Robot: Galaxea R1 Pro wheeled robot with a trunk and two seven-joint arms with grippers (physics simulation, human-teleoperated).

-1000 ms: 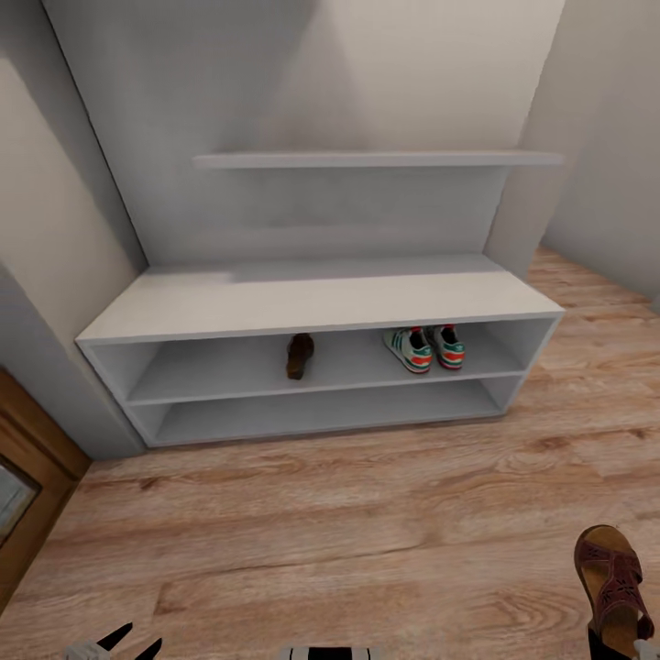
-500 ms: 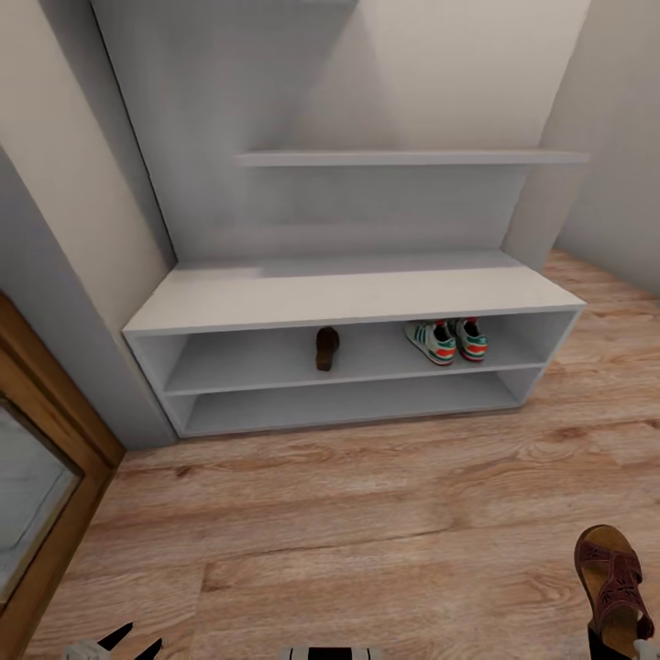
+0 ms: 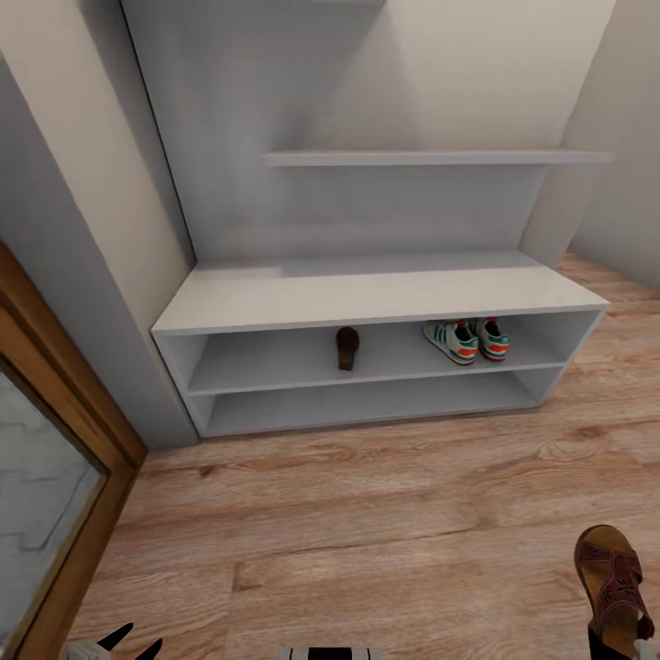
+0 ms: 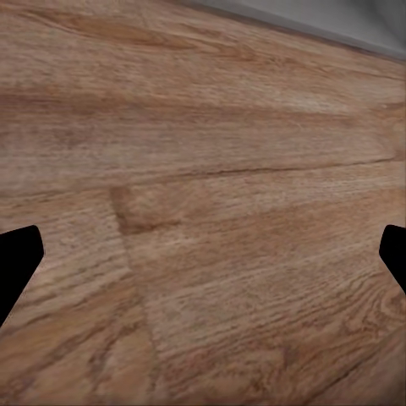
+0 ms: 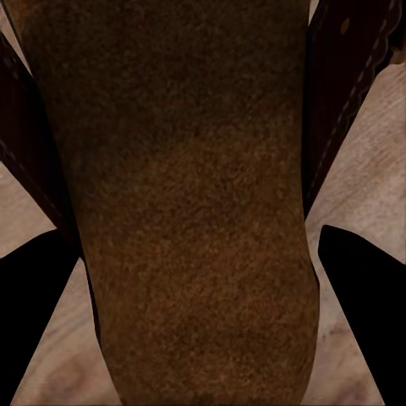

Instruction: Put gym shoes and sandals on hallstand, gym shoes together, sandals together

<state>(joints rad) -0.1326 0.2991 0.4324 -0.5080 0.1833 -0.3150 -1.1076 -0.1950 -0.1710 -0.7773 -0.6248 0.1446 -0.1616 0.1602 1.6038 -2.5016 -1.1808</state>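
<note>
— Where's the last sandal [image 3: 616, 587]?

— Near right, clamped between the right fingers [image 5: 355, 279], toe pointing away toward the rack [image 3: 367, 298]. Left fingers [image 4: 19, 254] are spread over bare floor [image 3: 367, 513].

— And its mate [image 3: 346, 347]?

— Far ahead and left on the upper shelf, dark brown, narrow; sneakers [image 3: 467, 339] sit together to its right.

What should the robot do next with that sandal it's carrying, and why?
Probably roll closer to the hallstand: the right gripper holds a sandal well short of it, and its mate sits alone on the upper shelf, with room beside it, left of the gym shoes.
</note>
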